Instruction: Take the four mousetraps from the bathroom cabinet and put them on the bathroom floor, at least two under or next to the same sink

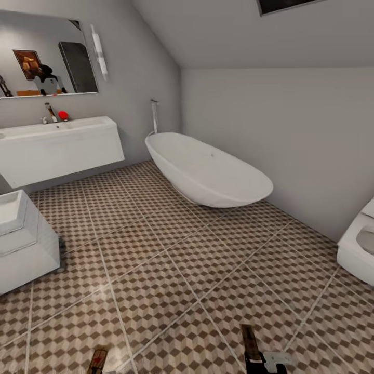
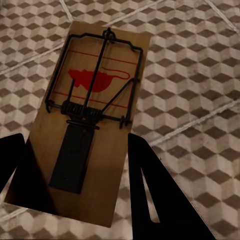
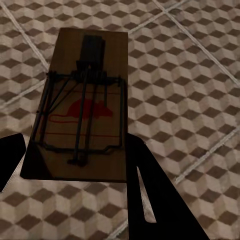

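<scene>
Both arms are loaded and held above the bathroom floor (image 1: 171, 259). The left gripper (image 2: 75, 165) has its fingers (image 2: 160, 200) closed across the near end of a mousetrap (image 2: 92, 120), board pinched between them, red mouse mark and spring bar facing up. The right gripper (image 3: 75, 170) has its fingers (image 3: 155, 200) clamped the same way on a second mousetrap (image 3: 82, 105), this one with the dark plate at the far end. In the head view both boards poke in at the bottom edge, left one (image 1: 97, 360) and right one (image 1: 251, 343), tiles underneath, well away from the wall-hung sink (image 1: 57, 148) at the far left. The bathtub (image 1: 208, 169) sits ahead and a toilet (image 1: 358, 249) at right. Risks, as I read it: each grip is only on one end, so a board could pivot or slip if the arm swings fast. Dropping them here lands them on the right floor but nowhere near the sink, so the under-or-beside condition would fail. The white boxy unit (image 1: 26, 244) at left is in the left arm's path toward the sink; clipping it could knock the trap loose.
</scene>
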{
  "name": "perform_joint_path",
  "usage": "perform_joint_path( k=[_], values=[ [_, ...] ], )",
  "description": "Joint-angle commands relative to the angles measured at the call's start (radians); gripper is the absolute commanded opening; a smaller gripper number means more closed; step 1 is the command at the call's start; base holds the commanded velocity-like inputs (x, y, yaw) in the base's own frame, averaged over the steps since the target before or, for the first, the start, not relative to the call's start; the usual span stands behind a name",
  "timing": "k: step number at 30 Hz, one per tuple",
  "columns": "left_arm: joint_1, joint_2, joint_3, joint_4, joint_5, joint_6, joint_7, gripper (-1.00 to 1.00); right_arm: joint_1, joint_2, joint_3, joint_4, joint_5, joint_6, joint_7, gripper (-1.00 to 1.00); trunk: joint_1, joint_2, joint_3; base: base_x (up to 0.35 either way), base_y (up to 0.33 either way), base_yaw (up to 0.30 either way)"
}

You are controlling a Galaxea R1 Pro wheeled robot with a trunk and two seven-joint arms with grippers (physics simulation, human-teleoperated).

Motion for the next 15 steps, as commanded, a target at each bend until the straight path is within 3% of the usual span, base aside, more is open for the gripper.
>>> perform_joint_path(
  k=[1, 9, 15],
  values=[
    [-0.002, 0.0, -0.006, 0.003, 0.005, -0.005, 0.004, -1.0, 0.0, -0.001, 0.008, 0.0, -0.007, -0.003, -0.005, -1.0, 0.0, 0.0, -0.001, 0.0, 0.0, 0.29],
    [-0.002, 0.0, -0.006, 0.003, 0.005, -0.005, 0.004, -1.0, 0.0, -0.001, 0.008, 0.0, -0.007, -0.003, -0.005, -1.0, 0.0, 0.0, -0.001, 0.0, -0.005, 0.29],
    [-0.002, -0.001, -0.007, 0.003, 0.005, -0.005, 0.004, -1.0, 0.0, -0.001, 0.008, 0.0, -0.007, -0.003, -0.005, -1.0, 0.0, 0.0, -0.001, 0.0, -0.104, 0.29]
  ],
)
